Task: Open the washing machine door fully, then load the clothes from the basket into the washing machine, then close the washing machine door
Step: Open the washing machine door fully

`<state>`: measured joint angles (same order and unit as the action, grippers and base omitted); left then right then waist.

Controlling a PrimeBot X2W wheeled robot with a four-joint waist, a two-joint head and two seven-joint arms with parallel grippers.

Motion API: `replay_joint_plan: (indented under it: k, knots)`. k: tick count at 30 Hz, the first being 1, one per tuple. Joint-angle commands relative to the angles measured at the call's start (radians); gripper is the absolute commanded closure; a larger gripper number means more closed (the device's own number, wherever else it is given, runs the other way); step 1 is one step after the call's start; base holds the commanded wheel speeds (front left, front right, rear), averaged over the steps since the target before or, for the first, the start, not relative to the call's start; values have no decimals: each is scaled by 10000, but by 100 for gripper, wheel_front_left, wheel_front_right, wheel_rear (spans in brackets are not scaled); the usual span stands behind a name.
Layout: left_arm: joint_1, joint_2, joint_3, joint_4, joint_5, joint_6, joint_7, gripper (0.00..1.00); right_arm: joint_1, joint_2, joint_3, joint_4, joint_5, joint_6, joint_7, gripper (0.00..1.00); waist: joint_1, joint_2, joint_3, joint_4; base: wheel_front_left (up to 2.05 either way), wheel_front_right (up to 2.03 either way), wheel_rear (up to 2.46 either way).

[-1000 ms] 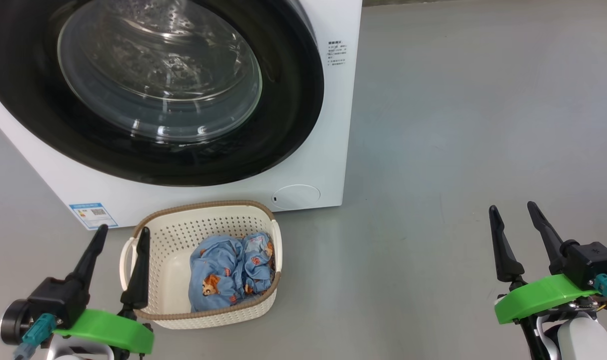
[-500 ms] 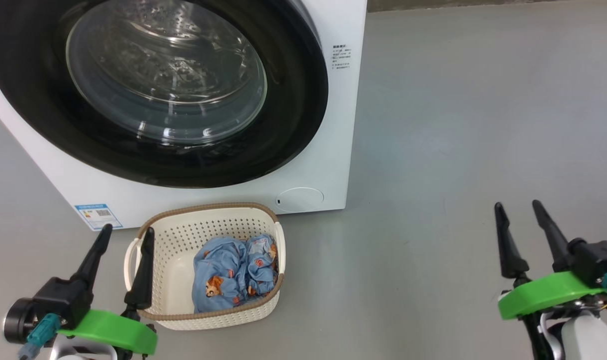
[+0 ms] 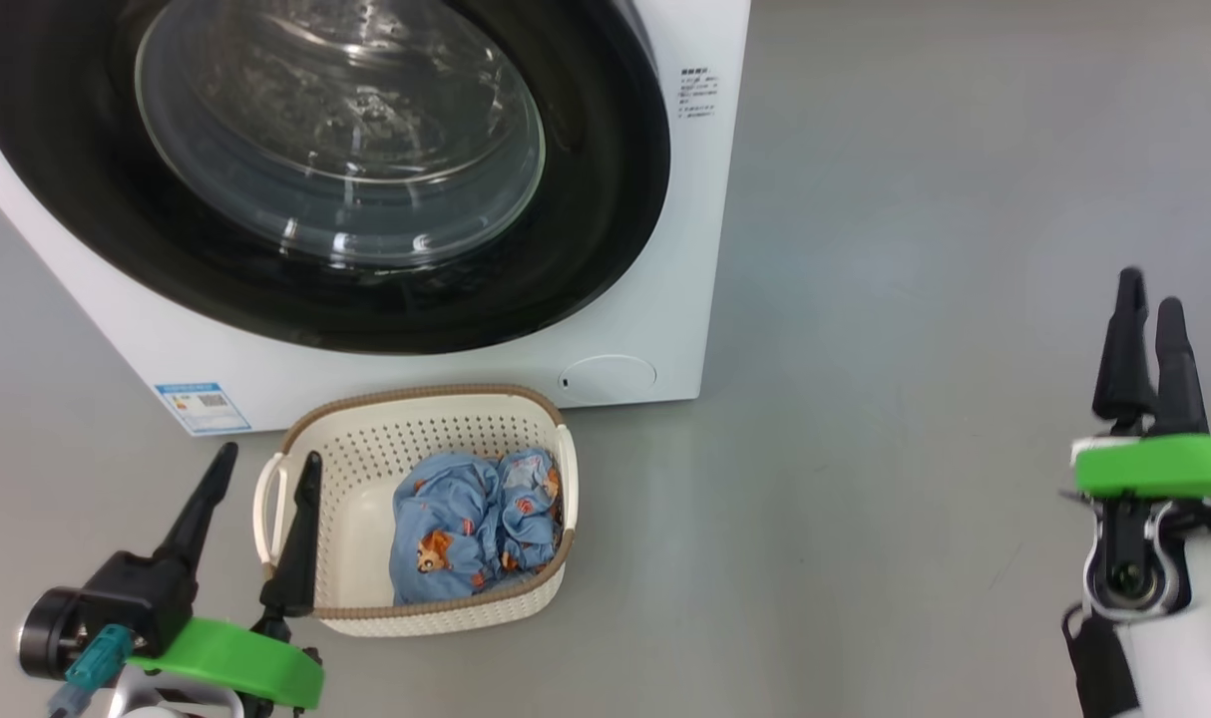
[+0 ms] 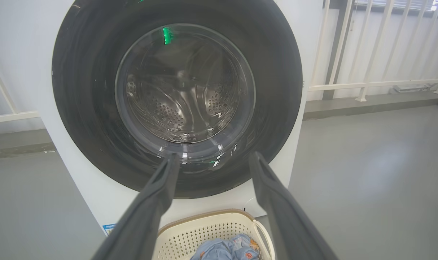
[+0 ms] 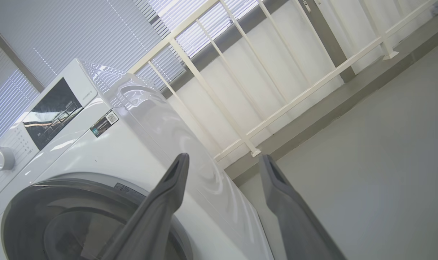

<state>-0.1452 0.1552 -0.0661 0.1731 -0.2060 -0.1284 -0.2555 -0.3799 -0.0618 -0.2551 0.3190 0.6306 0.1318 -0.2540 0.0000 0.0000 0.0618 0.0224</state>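
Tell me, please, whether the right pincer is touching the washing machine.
Apart. The head view shows a broad stretch of bare floor between the right pincer and the washing machine.

Left hand (image 3: 271, 454) low, fingers spread, empty; right hand (image 3: 1150, 289) higher, turned edge-on, fingers apart, empty.

2 long tapered matte-black fingers (image 3: 291, 558) on left gripper (image 3: 269, 457) and right gripper (image 3: 1150, 291), bright green curved plastic guard (image 3: 236, 666), teal cable connector (image 3: 95, 658), glossy white forearm shell (image 3: 1184, 668)
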Motion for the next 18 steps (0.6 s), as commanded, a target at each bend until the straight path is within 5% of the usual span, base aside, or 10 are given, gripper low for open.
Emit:
replay_joint_plan:
  k: [1,5,18]
  knots:
    - [-258,219,253,-291,13,-23,-63,0,-607,69,188,-11,771,-11,10,6,0,0,106,65,0,0,0]
    - [-361,189,162,-304,-55,-23,-63,0,-1273,93,-133,454,2393,-11,293,100,0,0,321,193,0,0,0]
    - [-634,42,53,-438,-221,-23,-63,0,-3689,-91,-1087,2088,4971,-11,2473,100,0,0,1159,646,0,0,0]
